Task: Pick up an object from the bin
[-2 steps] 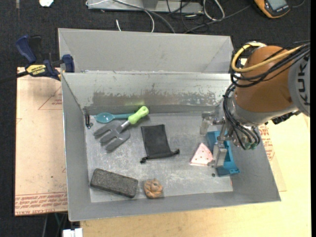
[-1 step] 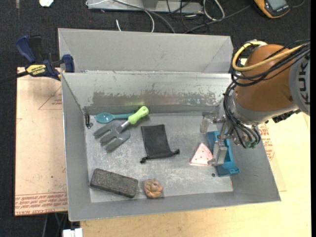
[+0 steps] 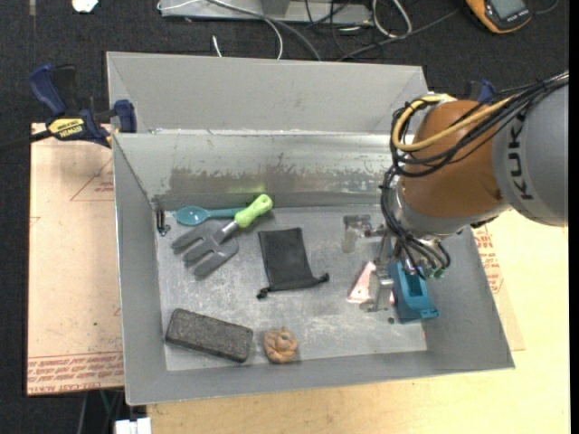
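A pink-white scrap point(image 3: 362, 284) lies right, perhaps touching the arm point(image 3: 452, 165).

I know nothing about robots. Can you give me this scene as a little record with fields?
Robot: gripper low over the right side of the bin
Beside it: small pink and white piece, on its left
Middle: black pouch
Upper left: grey hand fork with green handle; light blue spoon
Lower left: dark grey block; tan lump
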`<state>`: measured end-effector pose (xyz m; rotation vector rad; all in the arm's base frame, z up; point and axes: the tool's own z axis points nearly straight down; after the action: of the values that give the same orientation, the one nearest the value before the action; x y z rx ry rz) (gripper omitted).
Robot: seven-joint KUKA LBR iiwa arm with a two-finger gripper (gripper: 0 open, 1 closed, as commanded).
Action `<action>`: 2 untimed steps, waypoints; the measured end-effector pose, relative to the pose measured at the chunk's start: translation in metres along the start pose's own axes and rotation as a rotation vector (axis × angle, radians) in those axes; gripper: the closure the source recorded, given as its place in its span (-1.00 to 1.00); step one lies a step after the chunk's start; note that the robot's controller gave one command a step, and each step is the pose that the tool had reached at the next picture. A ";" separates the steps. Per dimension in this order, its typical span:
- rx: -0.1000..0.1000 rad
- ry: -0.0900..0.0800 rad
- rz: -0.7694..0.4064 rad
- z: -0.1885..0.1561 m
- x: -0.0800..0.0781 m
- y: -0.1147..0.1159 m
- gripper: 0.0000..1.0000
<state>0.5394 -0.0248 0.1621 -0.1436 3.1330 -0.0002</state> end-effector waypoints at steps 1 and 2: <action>0.000 -0.002 0.005 0.006 -0.058 0.015 -1.00; -0.003 0.009 0.096 0.057 -0.039 0.057 -1.00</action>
<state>0.5733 0.0351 0.1056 0.0077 3.1451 0.0040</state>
